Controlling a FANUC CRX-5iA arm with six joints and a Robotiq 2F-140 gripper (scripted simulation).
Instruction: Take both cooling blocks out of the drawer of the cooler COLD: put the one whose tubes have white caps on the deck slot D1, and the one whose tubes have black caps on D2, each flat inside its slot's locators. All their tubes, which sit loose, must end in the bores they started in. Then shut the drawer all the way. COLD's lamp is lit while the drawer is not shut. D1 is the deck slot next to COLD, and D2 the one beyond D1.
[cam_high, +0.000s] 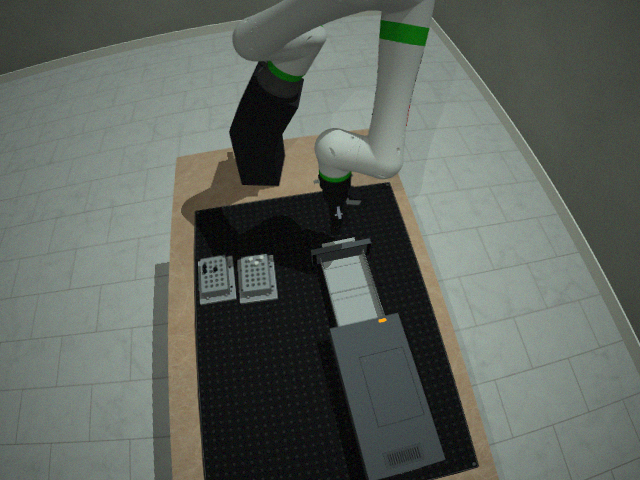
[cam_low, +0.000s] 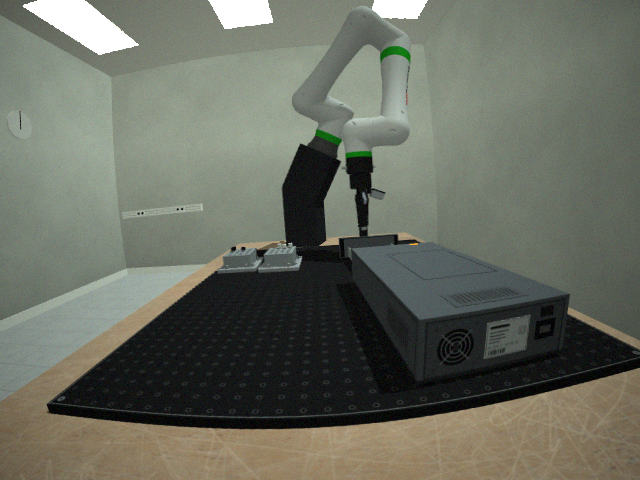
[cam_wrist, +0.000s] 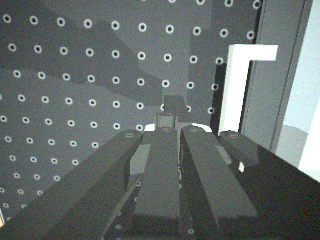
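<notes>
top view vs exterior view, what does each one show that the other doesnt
Only the top view: the inside of the open drawer, with no block in it.

Only the exterior view: the fan grille and white label on the cooler's end, plus the wall clock.

Both: the cooler, the lit orange lamp, the white-capped block and the black-capped block.

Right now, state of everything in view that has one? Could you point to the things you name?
Drawer (cam_high: 353, 281): pulled out, no block inside.
COLD lamp (cam_high: 382, 320) (cam_low: 413, 244): lit orange.
White-capped block (cam_high: 255, 279) (cam_low: 280, 257): on D1, looks flat.
Black-capped block (cam_high: 214, 280) (cam_low: 239, 258): on D2, looks flat.
End effector (cam_high: 336, 230) (cam_low: 363, 233): shut, nothing held, in front of the drawer.
</notes>
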